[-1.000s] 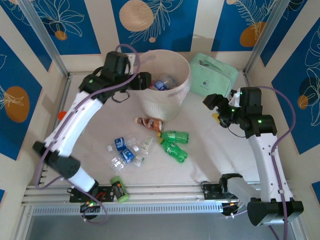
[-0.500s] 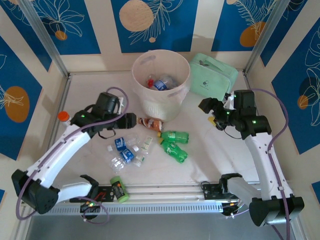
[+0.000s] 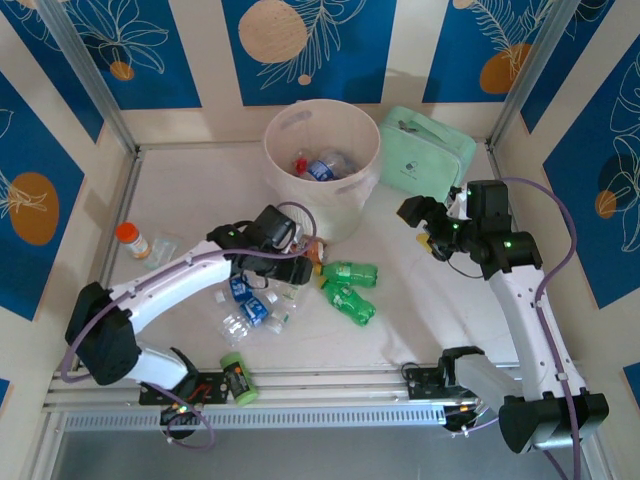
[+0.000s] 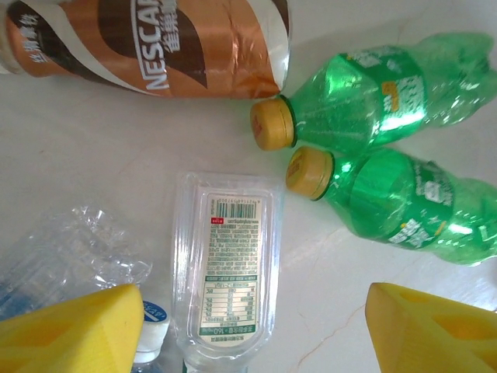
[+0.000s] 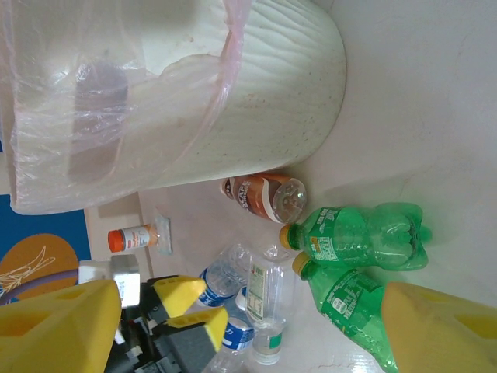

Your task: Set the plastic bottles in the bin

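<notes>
My left gripper (image 3: 293,268) (image 4: 256,334) hovers open over the loose plastic bottles, holding nothing. A flat clear bottle with a white label (image 4: 229,272) (image 3: 291,293) lies between its yellow pads (image 4: 70,330). Just beyond lie a brownish bottle (image 4: 155,47) (image 3: 306,247) and two green bottles with yellow caps (image 4: 373,93) (image 4: 404,206) (image 3: 350,272). Crumpled clear bottles with blue labels (image 3: 243,300) lie to the left. The bin (image 3: 322,190) (image 5: 178,93) stands behind with bottles (image 3: 322,168) inside. My right gripper (image 3: 425,228) (image 5: 248,330) hangs open and empty to the right of the bin.
A mint-green zipped bag (image 3: 428,150) sits at the back right. An orange-capped jar (image 3: 132,240) (image 5: 136,237) stands at the left. A light-green can (image 3: 236,378) lies near the front rail. Metal frame rails border the table.
My left arm has swung from the bin's rim down and forward to the bottles on the table. The right arm shifted slightly left, then stayed still.
</notes>
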Available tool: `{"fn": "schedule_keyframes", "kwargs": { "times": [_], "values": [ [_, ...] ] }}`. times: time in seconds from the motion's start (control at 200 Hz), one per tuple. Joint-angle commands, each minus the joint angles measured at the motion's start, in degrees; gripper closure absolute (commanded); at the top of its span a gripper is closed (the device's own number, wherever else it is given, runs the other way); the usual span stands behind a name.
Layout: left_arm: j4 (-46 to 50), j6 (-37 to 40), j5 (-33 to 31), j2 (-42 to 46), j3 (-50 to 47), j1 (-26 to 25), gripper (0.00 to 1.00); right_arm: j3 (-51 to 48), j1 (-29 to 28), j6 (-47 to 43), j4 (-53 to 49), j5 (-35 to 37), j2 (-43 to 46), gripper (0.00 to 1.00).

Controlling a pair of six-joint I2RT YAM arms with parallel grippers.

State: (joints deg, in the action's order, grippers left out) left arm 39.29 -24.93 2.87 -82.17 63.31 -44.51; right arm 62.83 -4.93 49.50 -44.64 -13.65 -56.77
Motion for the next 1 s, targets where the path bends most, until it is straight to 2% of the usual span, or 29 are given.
{"fn": "schedule_keyframes", "kwargs": {
  "times": [0.0,0.28,0.63,0.995],
  "values": [
    [-0.07,2.07,-2.22,-2.11,-1.18,-1.5,0.25,-0.34,-0.02,0.34,-1.4,0.07,1.09,0.13],
    [0.18,4.06,-3.64,-8.39,0.35,-3.95,0.24,0.36,0.01,0.49,-1.54,0.06,0.76,0.13],
    [0.09,4.62,-6.96,-14.69,2.21,-4.16,0.24,1.33,0.19,0.31,-1.84,0.02,0.44,0.13],
    [0.17,4.89,-8.21,-18.8,4.45,-4.18,0.32,0.89,0.28,0.3,-1.72,-0.11,0.56,0.13]
  ]
}}
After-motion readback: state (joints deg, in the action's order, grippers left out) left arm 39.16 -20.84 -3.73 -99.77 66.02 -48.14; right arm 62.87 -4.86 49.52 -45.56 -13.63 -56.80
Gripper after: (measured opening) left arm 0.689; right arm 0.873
